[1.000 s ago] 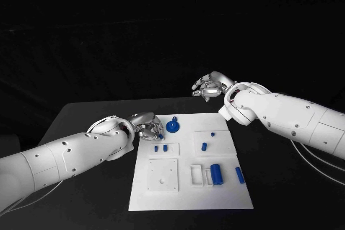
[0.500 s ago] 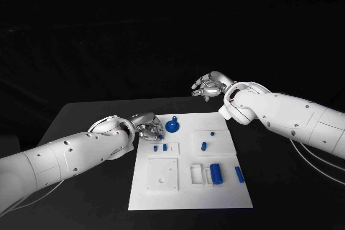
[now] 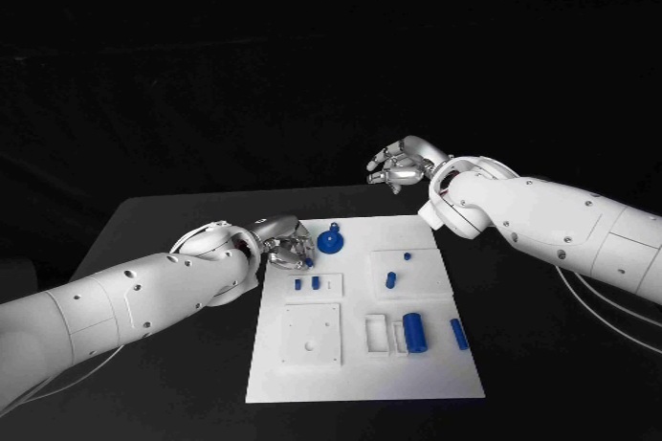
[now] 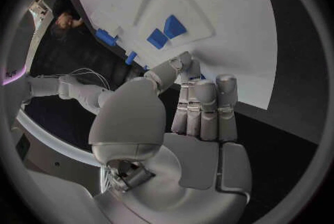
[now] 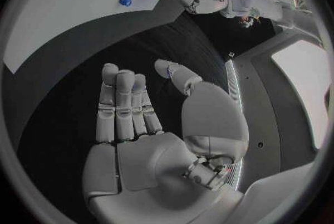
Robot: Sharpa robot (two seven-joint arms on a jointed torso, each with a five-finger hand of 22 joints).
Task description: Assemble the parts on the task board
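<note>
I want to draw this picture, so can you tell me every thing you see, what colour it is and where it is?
Flat white task board: one, middle of the black table.
Black table: one, under the board.
Round blue gear-like part: one, far end of the board.
Small blue parts: several, on the board's raised white squares.
Long blue cylinder parts: two, near right side.
Left hand: silver, at the board's far left edge.
Right hand: silver, raised beyond the board, holding nothing.
</note>
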